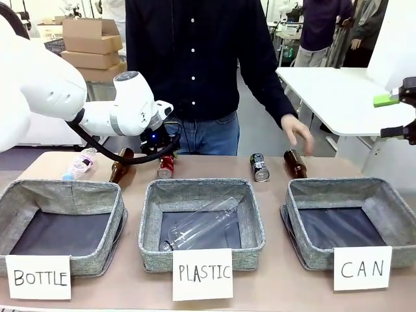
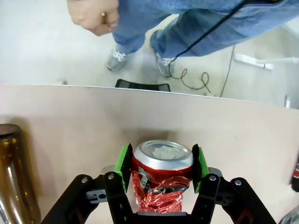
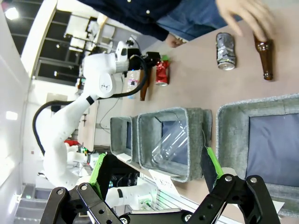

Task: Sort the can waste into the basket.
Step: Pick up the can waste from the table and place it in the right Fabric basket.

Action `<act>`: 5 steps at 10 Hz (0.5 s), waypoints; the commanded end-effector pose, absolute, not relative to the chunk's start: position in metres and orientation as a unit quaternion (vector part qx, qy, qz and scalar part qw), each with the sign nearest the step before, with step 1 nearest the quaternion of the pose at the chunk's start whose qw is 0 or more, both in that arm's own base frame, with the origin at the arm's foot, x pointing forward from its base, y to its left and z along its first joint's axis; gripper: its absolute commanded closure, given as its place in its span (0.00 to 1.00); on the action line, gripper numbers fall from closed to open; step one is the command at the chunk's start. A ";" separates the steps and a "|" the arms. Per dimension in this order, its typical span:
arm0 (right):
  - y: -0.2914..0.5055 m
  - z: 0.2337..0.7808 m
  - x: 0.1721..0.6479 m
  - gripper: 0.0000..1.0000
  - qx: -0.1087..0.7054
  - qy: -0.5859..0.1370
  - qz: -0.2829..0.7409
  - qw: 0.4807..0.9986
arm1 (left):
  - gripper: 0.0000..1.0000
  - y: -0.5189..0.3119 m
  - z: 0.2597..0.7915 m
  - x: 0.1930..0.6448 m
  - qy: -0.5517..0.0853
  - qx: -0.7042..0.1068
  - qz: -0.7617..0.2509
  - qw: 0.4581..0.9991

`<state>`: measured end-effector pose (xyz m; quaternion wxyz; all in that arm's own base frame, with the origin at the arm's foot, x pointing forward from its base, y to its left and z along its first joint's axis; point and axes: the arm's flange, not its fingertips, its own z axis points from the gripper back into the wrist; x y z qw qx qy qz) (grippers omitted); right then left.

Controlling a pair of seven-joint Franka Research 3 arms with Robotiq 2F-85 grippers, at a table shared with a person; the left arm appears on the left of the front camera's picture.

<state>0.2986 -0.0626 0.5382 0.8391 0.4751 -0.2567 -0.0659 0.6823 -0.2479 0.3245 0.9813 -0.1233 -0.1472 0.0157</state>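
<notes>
The red can [image 2: 162, 175] lies on the table [image 2: 70, 116], crumpled down its side, and the left gripper [image 2: 162, 168] has it between its green pads, one pad on each flank. The pads look pressed to the metal, so I'd call it clamped, though the can seems not yet lifted. It sits behind the "PLASTIC" basket [image 1: 253, 227], just beside a brown bottle [image 1: 120, 166], which is why the arm reaches over from the left and comes at it from above.

The black can [image 1: 259, 167] lies well apart to the right, next to another brown bottle [image 1: 295, 163] that the person's hand [image 1: 297, 132] hovers over, perhaps setting it out or steadying it.

The "CAN" basket [image 1: 390, 201] at the right end holds nothing I can see, so both cans have yet to go in. The red one must cross over the middle basket to get there.

The right gripper [image 3: 156, 170] hangs high and clear, fingers spread wide, holding nothing.
</notes>
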 end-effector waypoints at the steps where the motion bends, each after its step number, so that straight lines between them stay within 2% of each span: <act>1: -0.062 0.539 0.304 0.00 0.482 -0.269 -0.055 0.832 | 0.95 -0.232 0.354 0.658 -0.139 -0.174 -0.026 0.975; 3: -0.062 0.539 0.304 0.00 0.482 -0.269 -0.055 0.832 | 0.95 -0.201 0.425 0.615 -0.131 -0.312 -0.070 0.938; 5: -0.062 0.539 0.304 0.00 0.482 -0.269 -0.055 0.832 | 0.95 -0.170 0.486 0.553 -0.142 -0.432 -0.147 0.878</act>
